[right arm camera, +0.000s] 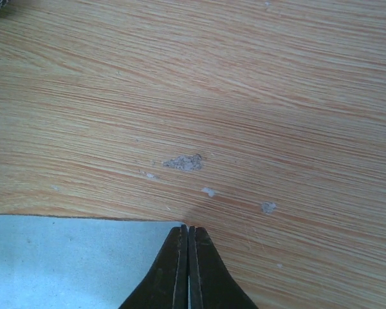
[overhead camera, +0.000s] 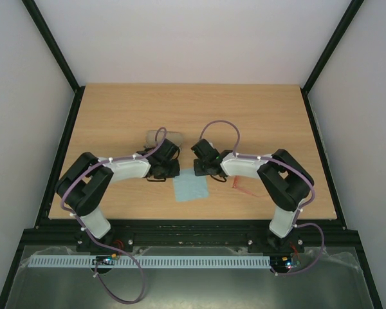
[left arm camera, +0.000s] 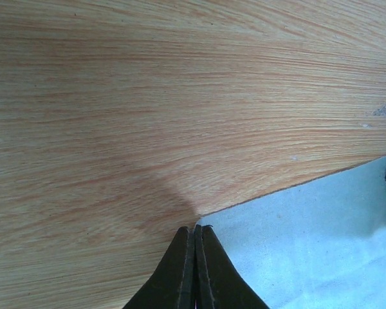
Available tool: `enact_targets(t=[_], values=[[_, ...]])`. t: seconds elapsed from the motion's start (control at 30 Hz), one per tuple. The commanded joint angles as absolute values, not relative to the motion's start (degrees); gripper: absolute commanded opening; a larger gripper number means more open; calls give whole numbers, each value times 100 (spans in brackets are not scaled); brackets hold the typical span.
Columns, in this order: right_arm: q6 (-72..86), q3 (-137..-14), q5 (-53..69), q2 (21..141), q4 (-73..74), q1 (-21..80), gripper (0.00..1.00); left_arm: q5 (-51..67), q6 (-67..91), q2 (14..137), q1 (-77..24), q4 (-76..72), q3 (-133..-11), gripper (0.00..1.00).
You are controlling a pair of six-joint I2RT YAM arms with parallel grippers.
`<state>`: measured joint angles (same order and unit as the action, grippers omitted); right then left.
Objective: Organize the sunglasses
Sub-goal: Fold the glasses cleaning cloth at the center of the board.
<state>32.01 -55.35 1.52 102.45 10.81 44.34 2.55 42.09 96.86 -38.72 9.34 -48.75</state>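
Both arms are down at the light blue cloth [overhead camera: 190, 187] mid-table; the left gripper [left arm camera: 195, 228] has its jaws pressed tight together right at one corner of the cloth; the right gripper [right arm camera: 188, 228] is closed the same way at another corner, and I can't tell whether either pinches fabric. The sunglasses [overhead camera: 242, 185] lie on bare wood just right of the cloth, beside the right forearm; the grey case [overhead camera: 159, 136] sits behind the left wrist; beyond it, open table [overhead camera: 276, 116] runs to the far edge.
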Motion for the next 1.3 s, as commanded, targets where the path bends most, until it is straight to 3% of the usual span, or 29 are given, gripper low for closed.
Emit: enact_targets(t=[0.0,0.37,1.27], values=[[3217,-5550,-67,10163,1121,4468,1,285,4101,9702,-3911,1024,-4777,2],[3156,-5258,-316,9183,844,4465,1,406,3866,9207,-3905,1095,-4937,2],[3252,-4628,-56,8938,411,4325,1,835,3427,8734,-4119,966,-4567,2]])
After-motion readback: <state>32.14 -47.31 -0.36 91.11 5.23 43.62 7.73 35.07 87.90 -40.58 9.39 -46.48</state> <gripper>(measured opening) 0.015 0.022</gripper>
